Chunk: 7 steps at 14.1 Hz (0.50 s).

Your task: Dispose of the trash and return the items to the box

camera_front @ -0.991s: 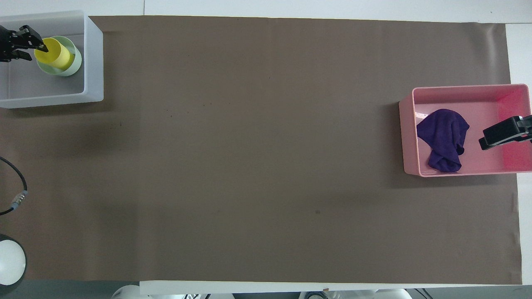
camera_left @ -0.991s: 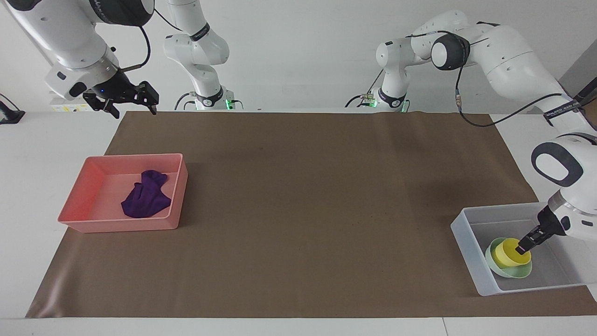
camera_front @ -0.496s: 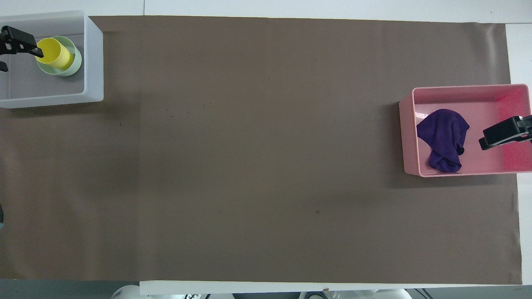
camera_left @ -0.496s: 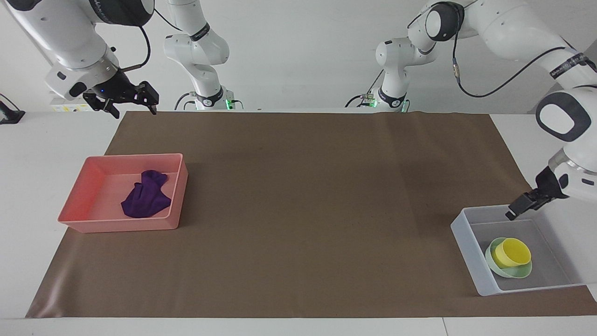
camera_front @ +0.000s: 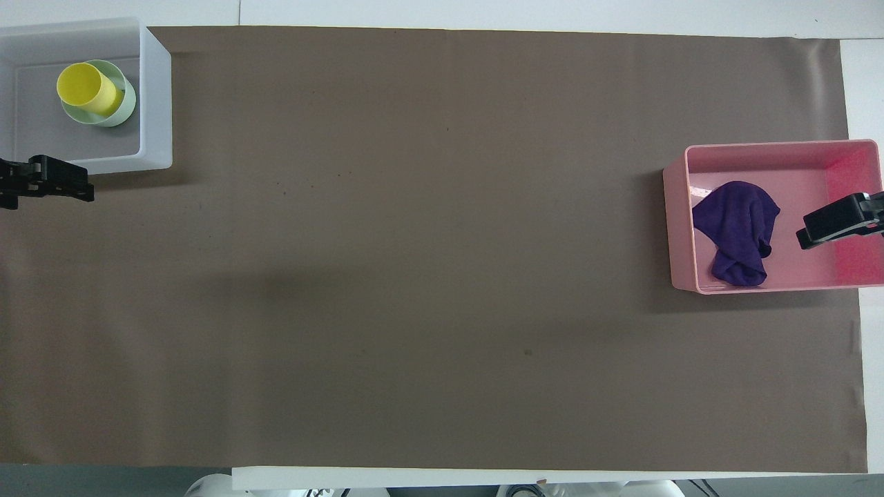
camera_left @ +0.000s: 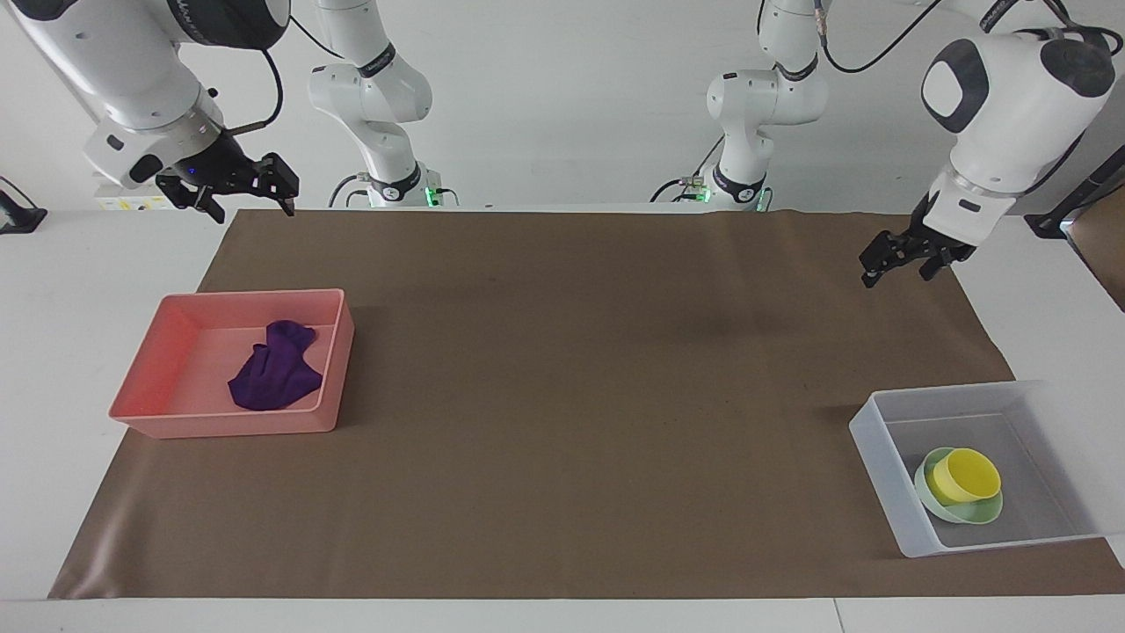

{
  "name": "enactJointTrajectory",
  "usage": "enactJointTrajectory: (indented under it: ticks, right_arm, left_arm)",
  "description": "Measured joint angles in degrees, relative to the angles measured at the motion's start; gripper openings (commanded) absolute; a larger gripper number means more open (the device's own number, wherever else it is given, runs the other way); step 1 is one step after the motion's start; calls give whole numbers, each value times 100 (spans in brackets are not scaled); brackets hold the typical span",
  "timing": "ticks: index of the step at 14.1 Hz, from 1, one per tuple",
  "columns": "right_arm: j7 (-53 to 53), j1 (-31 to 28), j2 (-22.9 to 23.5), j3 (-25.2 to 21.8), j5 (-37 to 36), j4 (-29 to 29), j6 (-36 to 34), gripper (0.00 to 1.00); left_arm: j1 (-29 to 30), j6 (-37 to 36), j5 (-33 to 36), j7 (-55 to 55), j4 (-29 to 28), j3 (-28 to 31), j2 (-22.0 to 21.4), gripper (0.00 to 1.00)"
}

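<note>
The purple rag (camera_left: pixel 272 371) lies in the pink tray (camera_left: pixel 158 391); it also shows in the overhead view (camera_front: pixel 739 228). The yellow cup (camera_left: pixel 965 475) stands in the mint-green bowl (camera_left: pixel 977 513), and both sit in the translucent bin (camera_left: pixel 879 466). My left gripper (camera_left: pixel 896 274) is open and empty, raised over the brown mat at the left arm's end, clear of the bin. My right gripper (camera_left: pixel 252 209) is open and empty, raised at the right arm's end. In the overhead view the right gripper (camera_front: pixel 804 235) sits over the pink tray (camera_front: pixel 673 228), beside the rag.
A brown mat (camera_left: pixel 562 396) covers most of the table. In the overhead view the bin (camera_front: pixel 155 103) with cup (camera_front: pixel 86 88) and bowl (camera_front: pixel 123 114) is at the mat's corner farthest from the robots, and my left gripper (camera_front: pixel 88 193) is just outside its nearer wall.
My left gripper let go of the yellow cup, rose out of the bin and pulled back toward the robots. The cup stays in the bowl. The right arm has not moved.
</note>
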Motion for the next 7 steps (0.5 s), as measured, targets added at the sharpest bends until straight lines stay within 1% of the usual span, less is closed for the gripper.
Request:
enactJointTrajectory:
  ticks: [3, 5, 7]
  right_arm:
    - [0, -33, 0, 0, 0, 0, 0, 100]
    - [0, -56, 0, 0, 0, 0, 2, 100]
    - [0, -60, 0, 0, 0, 0, 20, 100]
  left_arm:
    - [18, -242, 0, 66, 670, 43, 295, 100]
    - [18, -270, 0, 83, 837, 65, 483, 100]
    - [18, -297, 0, 91, 882, 66, 574, 100]
